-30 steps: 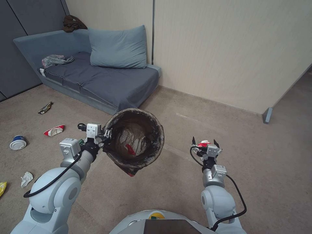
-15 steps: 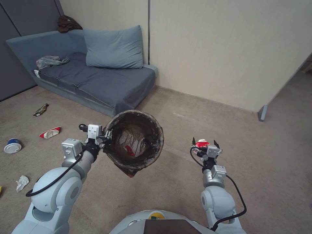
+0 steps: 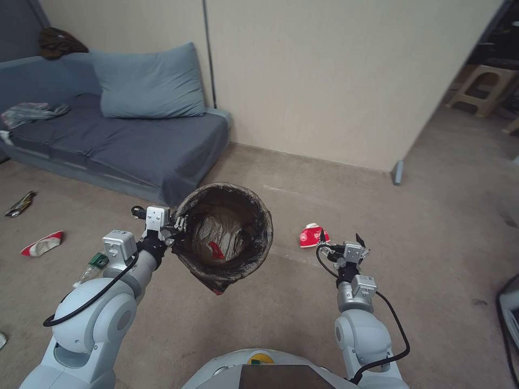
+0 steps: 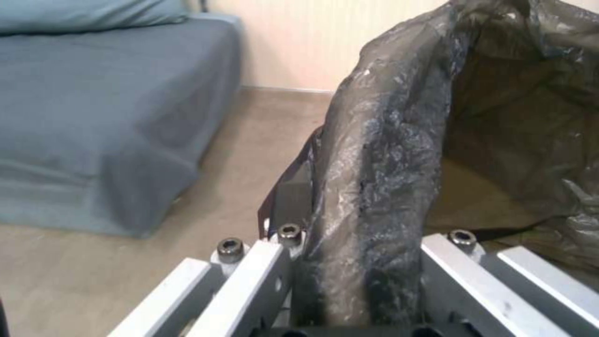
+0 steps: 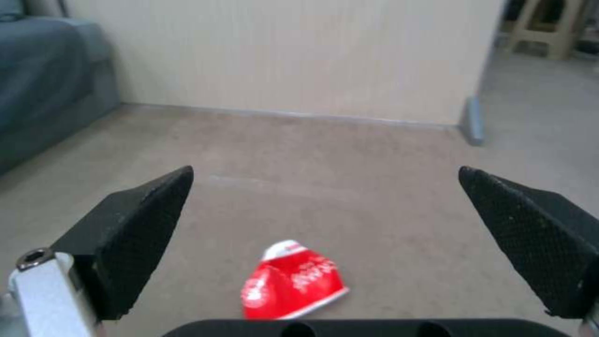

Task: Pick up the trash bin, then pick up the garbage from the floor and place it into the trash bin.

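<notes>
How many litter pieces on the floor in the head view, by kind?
Crushed red-white cups: 2
Shiny wrapper: 1
Bottle with green label: 1
Pale scrap at the frame edge: 1
Total: 5

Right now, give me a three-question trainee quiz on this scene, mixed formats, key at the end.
1. True or false: the left gripper is clamped on the rim of the trash bin.
2. The right gripper is: A) shut on a cup, B) open and holding nothing, C) resting on the sofa.
3. Fill in: the crushed red cup lies on the ____ ahead of the right gripper.

Key
1. True: its fingers pinch the bag-lined rim, and the bin is held off the floor.
2. B: the fingers are spread wide.
3. Floor.
</notes>
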Robot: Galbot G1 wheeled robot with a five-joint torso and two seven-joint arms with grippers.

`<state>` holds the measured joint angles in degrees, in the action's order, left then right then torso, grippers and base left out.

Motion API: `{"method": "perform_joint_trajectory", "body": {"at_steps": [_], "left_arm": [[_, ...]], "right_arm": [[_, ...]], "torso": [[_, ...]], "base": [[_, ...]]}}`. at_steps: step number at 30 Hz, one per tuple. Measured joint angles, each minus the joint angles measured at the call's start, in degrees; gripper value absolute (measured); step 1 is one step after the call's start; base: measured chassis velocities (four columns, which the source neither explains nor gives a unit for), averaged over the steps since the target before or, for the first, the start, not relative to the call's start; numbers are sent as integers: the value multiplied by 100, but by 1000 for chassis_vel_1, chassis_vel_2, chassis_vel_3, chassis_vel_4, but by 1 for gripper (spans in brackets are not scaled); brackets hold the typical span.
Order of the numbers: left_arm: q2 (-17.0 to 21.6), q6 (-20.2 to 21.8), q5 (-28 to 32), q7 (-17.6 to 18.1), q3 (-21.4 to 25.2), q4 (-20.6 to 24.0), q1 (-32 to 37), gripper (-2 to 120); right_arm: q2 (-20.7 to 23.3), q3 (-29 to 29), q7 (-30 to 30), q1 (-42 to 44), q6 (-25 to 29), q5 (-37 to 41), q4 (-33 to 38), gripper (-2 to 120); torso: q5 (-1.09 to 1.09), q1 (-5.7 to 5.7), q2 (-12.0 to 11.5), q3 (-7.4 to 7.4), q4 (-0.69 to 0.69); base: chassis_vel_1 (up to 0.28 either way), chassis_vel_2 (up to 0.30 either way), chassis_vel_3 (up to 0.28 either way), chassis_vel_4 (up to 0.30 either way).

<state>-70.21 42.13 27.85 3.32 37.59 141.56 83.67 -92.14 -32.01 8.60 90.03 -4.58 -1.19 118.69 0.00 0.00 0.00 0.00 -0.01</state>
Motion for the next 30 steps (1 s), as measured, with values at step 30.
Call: {"method": "perform_joint_trajectory", "body": {"at_steps": [30], "left_arm": [[-96,0,448,311,-21,33,-20,5]], "right_arm": [[0,-58,-232,16,234,-15,-12,100]], "torso": [[0,0,0,0,1]], "base": [[-18,-22,-18,-17]]}}
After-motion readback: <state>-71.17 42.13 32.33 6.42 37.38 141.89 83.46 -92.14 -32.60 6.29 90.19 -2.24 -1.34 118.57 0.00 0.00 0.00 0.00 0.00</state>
